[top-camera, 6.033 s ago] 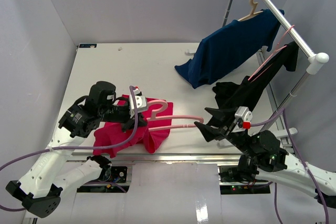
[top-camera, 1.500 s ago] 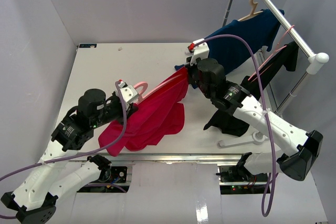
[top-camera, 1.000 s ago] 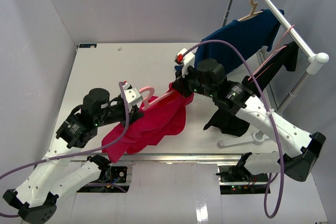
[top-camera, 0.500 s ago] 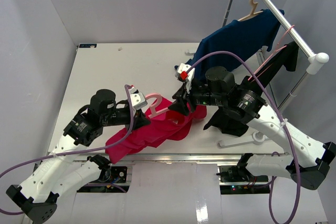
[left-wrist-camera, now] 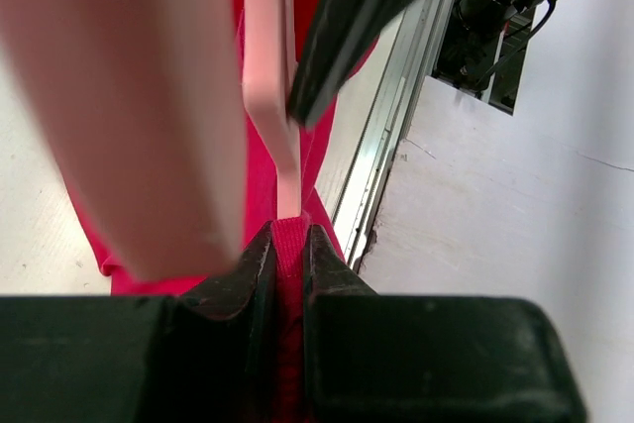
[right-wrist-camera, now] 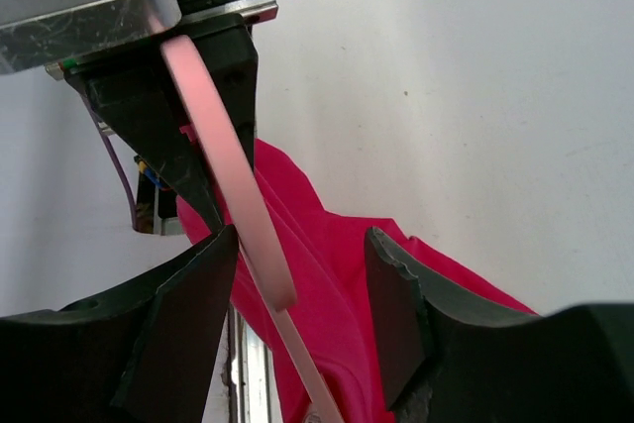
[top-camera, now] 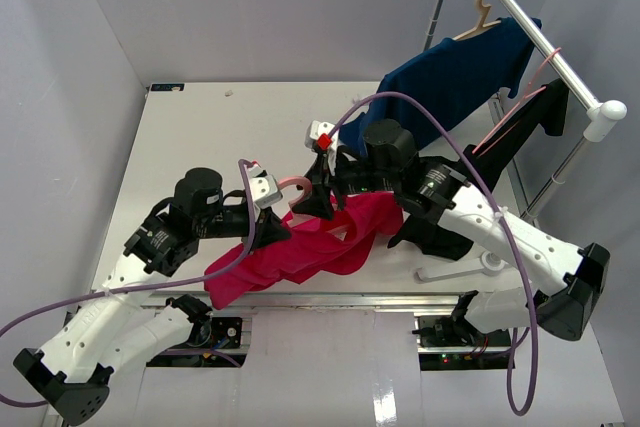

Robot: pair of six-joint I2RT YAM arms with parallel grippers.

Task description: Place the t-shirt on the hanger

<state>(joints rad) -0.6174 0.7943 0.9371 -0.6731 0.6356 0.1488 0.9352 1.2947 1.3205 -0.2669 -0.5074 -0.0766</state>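
Observation:
The crimson t-shirt (top-camera: 320,242) hangs bunched near the table's front edge and drapes over it. The pale-pink hanger (top-camera: 290,185) sticks up out of it, hook upward, between the two grippers. My left gripper (top-camera: 283,212) is shut on a fold of the t-shirt (left-wrist-camera: 260,205), with the hanger's stem (left-wrist-camera: 265,47) rising just ahead of its jaws (left-wrist-camera: 287,235). My right gripper (top-camera: 315,209) is open. In the right wrist view (right-wrist-camera: 302,255) its fingers straddle the hanger's hook (right-wrist-camera: 228,165) above the red cloth (right-wrist-camera: 347,274) without gripping it.
A navy shirt (top-camera: 450,82) on a beige hanger (top-camera: 487,2) and a black garment (top-camera: 470,177) hang from the rack rail (top-camera: 560,62) at the right. The rack's white foot stands near the front right. The table's metal front edge (top-camera: 400,299) is close below the shirt.
My right gripper has let go of the stretched t-shirt and moved left and down to the hanger's hook. The shirt is still held up. My left arm has shifted slightly right.

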